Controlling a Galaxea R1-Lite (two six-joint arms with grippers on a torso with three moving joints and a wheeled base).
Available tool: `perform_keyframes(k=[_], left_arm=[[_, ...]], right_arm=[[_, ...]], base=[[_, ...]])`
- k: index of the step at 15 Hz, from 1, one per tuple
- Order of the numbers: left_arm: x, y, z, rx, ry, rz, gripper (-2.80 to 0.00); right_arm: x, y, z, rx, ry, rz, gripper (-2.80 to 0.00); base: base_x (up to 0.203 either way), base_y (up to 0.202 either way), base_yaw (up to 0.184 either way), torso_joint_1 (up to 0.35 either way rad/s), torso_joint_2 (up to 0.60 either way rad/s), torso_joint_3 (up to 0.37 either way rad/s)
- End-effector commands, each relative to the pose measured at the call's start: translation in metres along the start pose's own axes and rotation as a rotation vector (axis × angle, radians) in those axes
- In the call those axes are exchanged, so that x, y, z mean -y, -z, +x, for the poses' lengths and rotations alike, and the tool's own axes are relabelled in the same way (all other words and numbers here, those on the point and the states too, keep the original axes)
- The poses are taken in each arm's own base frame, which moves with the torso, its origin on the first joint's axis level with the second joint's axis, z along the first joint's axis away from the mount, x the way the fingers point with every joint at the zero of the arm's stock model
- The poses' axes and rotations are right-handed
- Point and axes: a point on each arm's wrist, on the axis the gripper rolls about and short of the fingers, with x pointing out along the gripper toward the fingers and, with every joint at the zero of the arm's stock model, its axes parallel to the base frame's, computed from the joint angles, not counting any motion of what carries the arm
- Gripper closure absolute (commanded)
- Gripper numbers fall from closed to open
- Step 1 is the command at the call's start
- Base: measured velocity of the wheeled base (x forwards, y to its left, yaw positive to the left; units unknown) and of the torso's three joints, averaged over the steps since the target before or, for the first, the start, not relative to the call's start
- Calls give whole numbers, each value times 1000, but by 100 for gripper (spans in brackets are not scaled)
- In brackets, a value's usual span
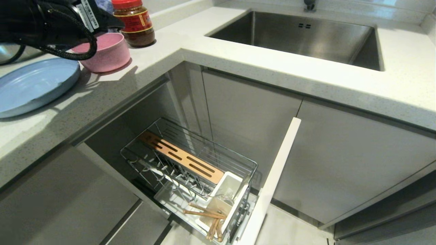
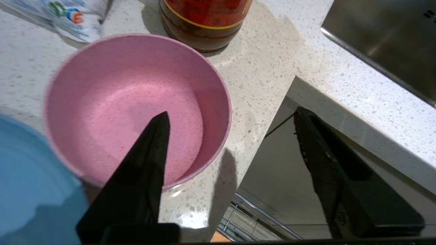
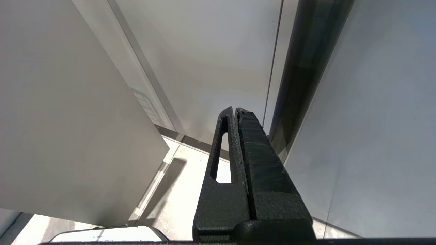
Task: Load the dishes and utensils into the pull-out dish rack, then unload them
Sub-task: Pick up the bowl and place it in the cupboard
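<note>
Your left gripper (image 2: 231, 119) hangs above the countertop (image 1: 238, 61) with its jaws spread wide and empty, one finger (image 2: 150, 153) over the pink bowl (image 2: 136, 105), the other past the counter's edge. The bowl stands upright just beside the blue plate (image 1: 32, 85), near a red-capped jar (image 1: 136, 23). Below, the pull-out rack (image 1: 190, 163) stands open; the chopsticks (image 1: 207, 217) lie tilted in its white cup (image 1: 231, 185). Your right gripper (image 3: 236, 112), down by the cabinet fronts, has its jaws pressed together on nothing.
</note>
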Motion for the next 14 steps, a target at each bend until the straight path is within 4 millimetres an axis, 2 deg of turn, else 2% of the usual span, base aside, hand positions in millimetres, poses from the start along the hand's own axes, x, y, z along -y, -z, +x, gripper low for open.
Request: perform_keyframes(k=[1,6,14], left_arm=[[1,8,19,-16,-5,1,-280],[2,15,34,-34,-8,7,-280],[2,19,40,-49,-11,41,-280]], right_arm=[[0,0,0,5,0,1,0],[0,0,0,5,0,1,0],[0,0,0,5,0,1,0]], base=[[0,0,0,0,0,0],[0,0,0,0,0,0],[0,0,0,0,0,0]])
